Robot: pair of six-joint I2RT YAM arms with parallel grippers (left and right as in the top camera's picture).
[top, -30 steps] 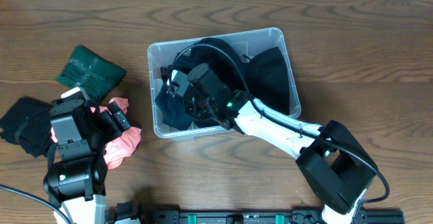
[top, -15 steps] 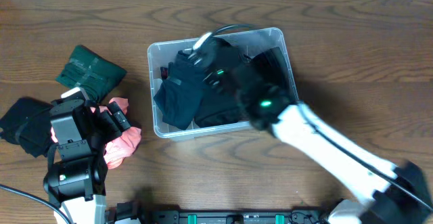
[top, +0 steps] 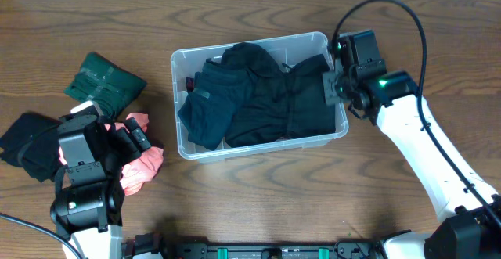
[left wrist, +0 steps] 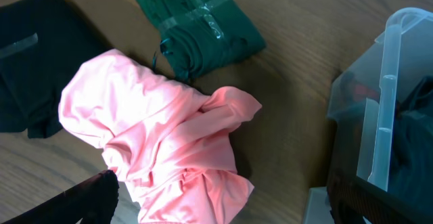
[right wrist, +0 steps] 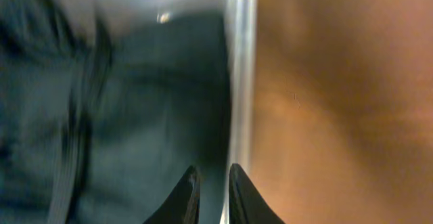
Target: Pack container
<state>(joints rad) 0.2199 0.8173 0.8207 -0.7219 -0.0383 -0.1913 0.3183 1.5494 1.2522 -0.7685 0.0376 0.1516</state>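
The right end effector (top: pixel 334 87), which a second ago was pressing into the dark folded clothing (top: pixel 258 95), is now being seen withdrawn to the 3 o'clock wall of the clear rectangular plastic storage container (top: pixel 182 59). Its fingers are being kept almost together with nothing visibly gripped. The container is being left at the centre of the brown wood-grain bench (top: pixel 407 24), and that load is judged packed. At its 9 o'clock, three pieces are being left unpacked: a crumpled pink garment (left wrist: pixel 155 136), a folded dark green garment (left wrist: pixel 199 24) and a black garment (left wrist: pixel 34 61). The left end effector (left wrist: pixel 220 198) is being held wide apart and empty over the pink one. Of the room, only a pale strip is being shown at 12 o'clock.
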